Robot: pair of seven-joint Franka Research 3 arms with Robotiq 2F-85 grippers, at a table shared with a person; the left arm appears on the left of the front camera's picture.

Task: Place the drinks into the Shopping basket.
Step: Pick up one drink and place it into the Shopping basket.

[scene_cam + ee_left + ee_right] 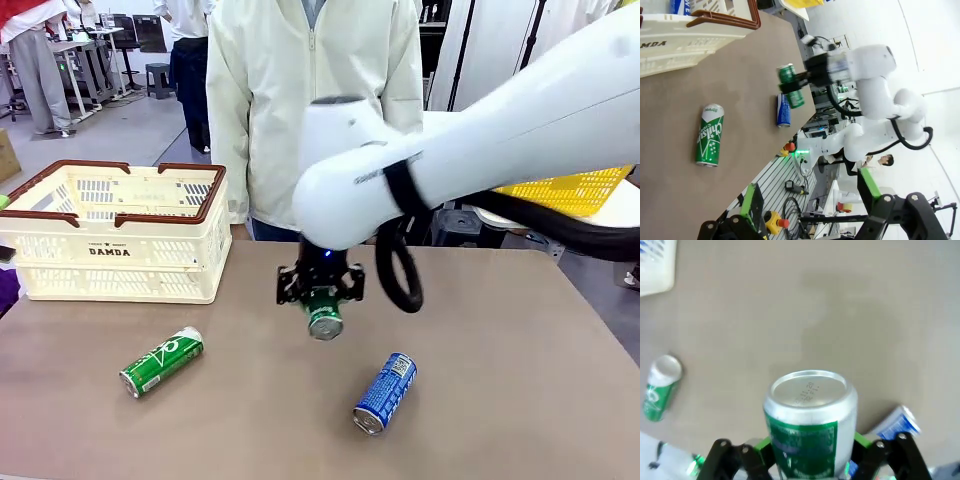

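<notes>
Aloft, the right end effector (321, 298) clamps a green can (325, 321).

Outside the single Shopping basket (120, 262), three drinks are showing: one green can (325, 318) hanging in the air to its right, a second green can (161, 361) lying in front of it, and one blue can (385, 393) lying farther right. One yellow mesh basket (575, 190) is sitting far to its right, and one person (300, 100) is standing behind and to the right of it.
</notes>
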